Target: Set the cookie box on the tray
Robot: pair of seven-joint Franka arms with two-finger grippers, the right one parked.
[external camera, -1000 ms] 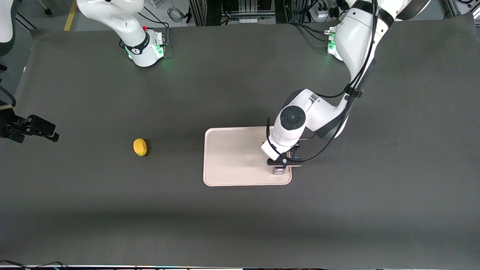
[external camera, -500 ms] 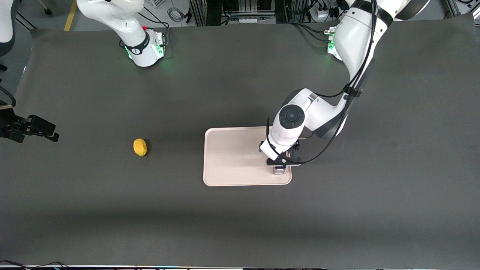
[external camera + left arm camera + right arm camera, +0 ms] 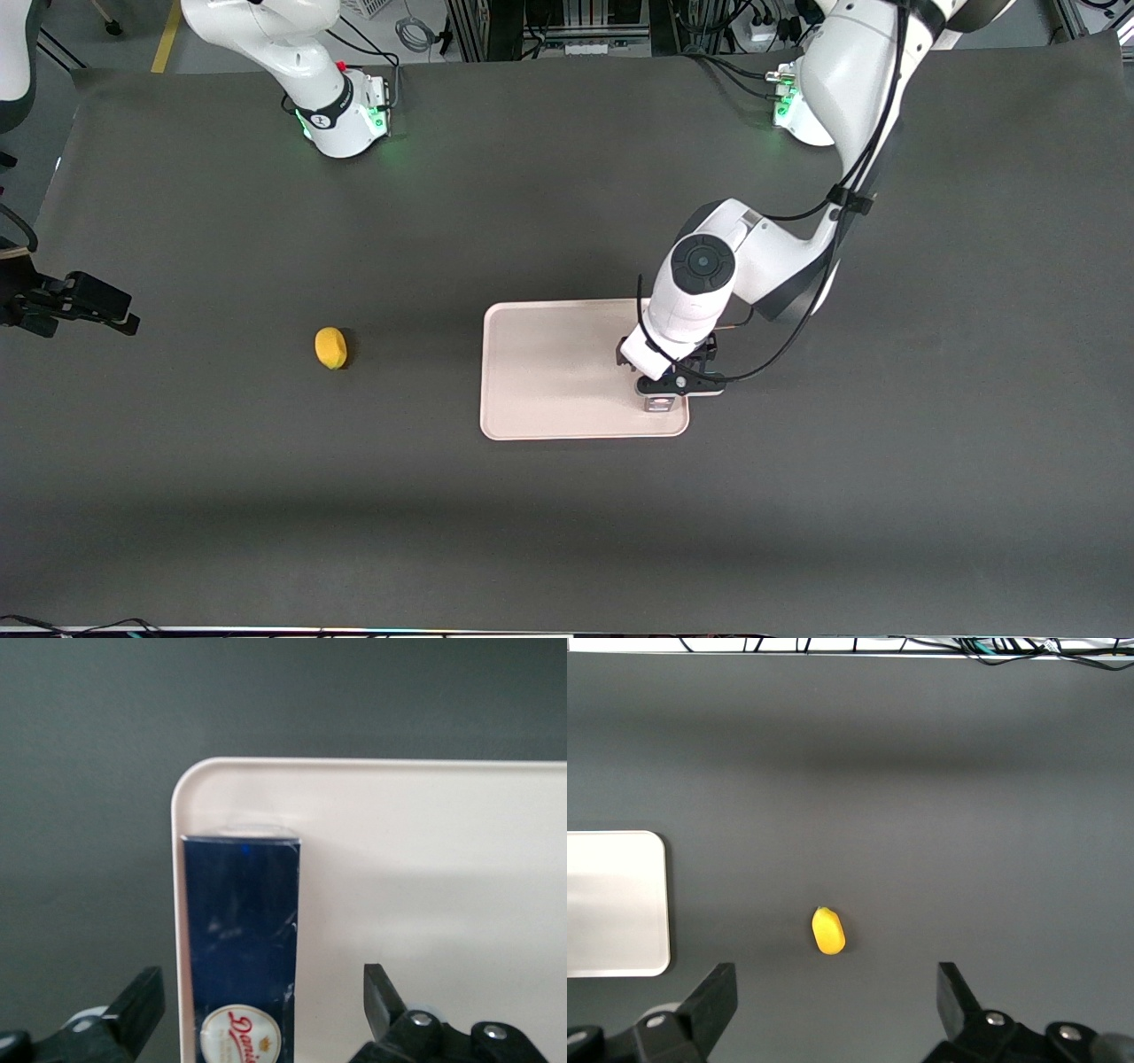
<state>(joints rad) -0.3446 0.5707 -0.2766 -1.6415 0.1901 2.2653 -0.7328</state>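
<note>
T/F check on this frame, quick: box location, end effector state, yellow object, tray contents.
1. The cookie box lies on the tray, close to one rim by a rounded corner. True.
2. The end effector is shut on the box. False: its fingers stand open, apart from the box on either side.
3. The yellow object sits on the tray. False: it lies on the dark table, toward the parked arm's end.
4. The end effector is above the tray's end nearest the working arm. True.
5. The tray holds several items. False: only the box shows on it.
</note>
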